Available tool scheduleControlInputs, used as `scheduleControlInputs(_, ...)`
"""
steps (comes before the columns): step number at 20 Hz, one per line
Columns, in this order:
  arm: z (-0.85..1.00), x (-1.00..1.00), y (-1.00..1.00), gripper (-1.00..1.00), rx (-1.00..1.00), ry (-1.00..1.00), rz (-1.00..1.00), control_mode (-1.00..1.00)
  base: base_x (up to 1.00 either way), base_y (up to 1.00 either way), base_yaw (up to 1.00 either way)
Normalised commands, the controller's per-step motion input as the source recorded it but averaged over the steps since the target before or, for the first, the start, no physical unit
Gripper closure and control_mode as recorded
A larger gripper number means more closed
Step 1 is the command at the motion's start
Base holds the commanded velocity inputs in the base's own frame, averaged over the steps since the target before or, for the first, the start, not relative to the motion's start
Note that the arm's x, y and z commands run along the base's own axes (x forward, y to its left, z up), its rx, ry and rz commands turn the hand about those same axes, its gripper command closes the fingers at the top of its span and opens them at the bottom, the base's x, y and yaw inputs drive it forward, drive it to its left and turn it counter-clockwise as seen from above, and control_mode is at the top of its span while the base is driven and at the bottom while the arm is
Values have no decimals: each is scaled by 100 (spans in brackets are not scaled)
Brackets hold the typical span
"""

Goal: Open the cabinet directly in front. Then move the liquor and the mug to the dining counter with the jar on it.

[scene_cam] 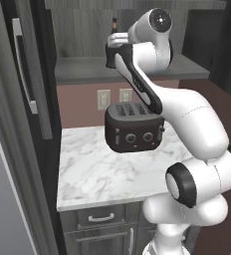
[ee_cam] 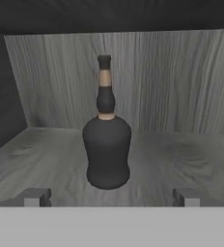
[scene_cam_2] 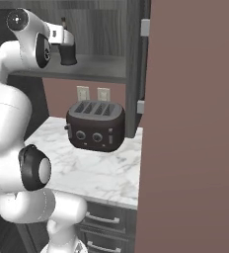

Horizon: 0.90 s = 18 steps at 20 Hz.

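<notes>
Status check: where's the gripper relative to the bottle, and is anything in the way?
Gripper open, lined up on the liquor, not touching. Liquor upright on the open cabinet shelf. Nothing between fingertips and bottle.

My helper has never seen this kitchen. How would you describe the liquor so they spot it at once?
Look inside the open grey cabinet above the toaster. On its shelf stands the liquor, before the open gripper: near-black, bulbous, narrow-necked.
</notes>
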Motion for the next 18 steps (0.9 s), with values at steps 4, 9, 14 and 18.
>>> scheduleControlInputs(4, 0, 50, 0, -100, 0, 0, 0, -100, 0, 0, 0)
scheduleControlInputs(9, 0, 40, 1, -100, 0, 0, 0, -100, 0, 0, 0)
scheduleControlInputs(14, 0, 43, 10, -100, 0, 0, -1, -100, 0, 0, 0)
scheduleControlInputs(18, 0, 40, 11, -100, 0, 0, -1, -100, 0, 0, 0)
